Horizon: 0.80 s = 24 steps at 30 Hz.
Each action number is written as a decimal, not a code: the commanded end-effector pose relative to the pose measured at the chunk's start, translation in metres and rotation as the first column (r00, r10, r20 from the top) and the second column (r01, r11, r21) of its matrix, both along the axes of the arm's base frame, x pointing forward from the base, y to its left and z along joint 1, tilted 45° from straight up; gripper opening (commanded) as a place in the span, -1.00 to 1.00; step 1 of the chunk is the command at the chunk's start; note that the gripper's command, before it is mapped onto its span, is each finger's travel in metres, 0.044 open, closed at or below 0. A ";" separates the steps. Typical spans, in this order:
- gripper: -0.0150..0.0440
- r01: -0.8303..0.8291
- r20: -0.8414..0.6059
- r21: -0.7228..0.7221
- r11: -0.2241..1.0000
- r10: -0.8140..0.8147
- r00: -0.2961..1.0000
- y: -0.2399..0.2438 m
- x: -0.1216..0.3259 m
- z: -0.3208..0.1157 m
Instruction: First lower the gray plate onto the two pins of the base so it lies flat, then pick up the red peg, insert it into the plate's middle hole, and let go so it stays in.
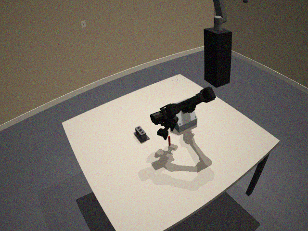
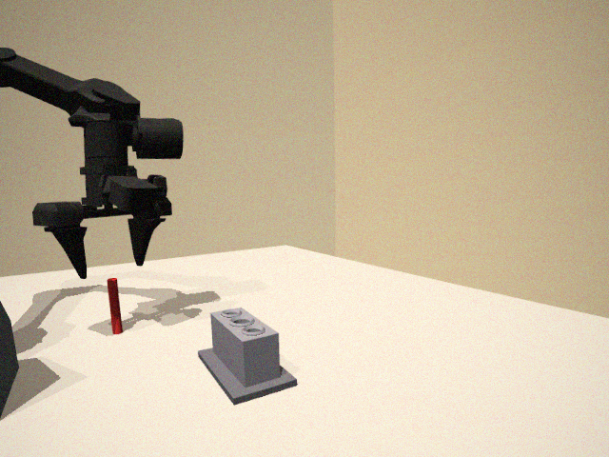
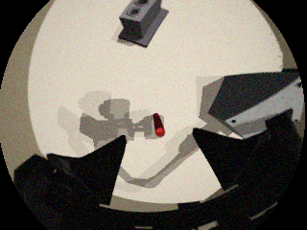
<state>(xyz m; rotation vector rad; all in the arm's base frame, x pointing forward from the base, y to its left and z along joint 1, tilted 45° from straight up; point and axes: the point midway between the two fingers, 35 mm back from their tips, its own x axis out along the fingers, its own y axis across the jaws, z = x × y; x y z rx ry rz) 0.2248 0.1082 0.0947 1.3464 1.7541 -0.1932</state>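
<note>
The gray plate (image 1: 140, 134) (image 2: 260, 359) (image 3: 132, 28) looks like a block with three holes in a row along its top. It sits level and upright on the wider flat foot of the base (image 1: 146, 139) (image 2: 224, 376) (image 3: 150, 35); no pin stands out above it, and the hole insides are too small to read. The red peg (image 1: 169, 140) (image 2: 114, 306) (image 3: 158, 126) stands upright on the table, apart from the base. My gripper (image 1: 169, 134) (image 2: 111, 271) (image 3: 159, 135) is open and empty, pointing down above the peg, its fingertips on either side of the peg's top in the exterior view.
The arm's gray mount (image 1: 186, 123) (image 3: 259, 107) stands on the white table (image 1: 111, 154) (image 2: 418, 384) behind the peg in the top view. The arm's shadows fall around the peg. A black pedestal (image 1: 216, 57) with another arm stands off the table.
</note>
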 end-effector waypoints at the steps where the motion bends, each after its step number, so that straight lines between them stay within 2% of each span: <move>1: 1.00 0.003 0.000 0.003 1.000 -0.003 1.000 0.005 -0.001 -0.005; 24: 1.00 0.004 0.000 0.006 1.000 -0.004 1.000 0.032 -0.002 -0.031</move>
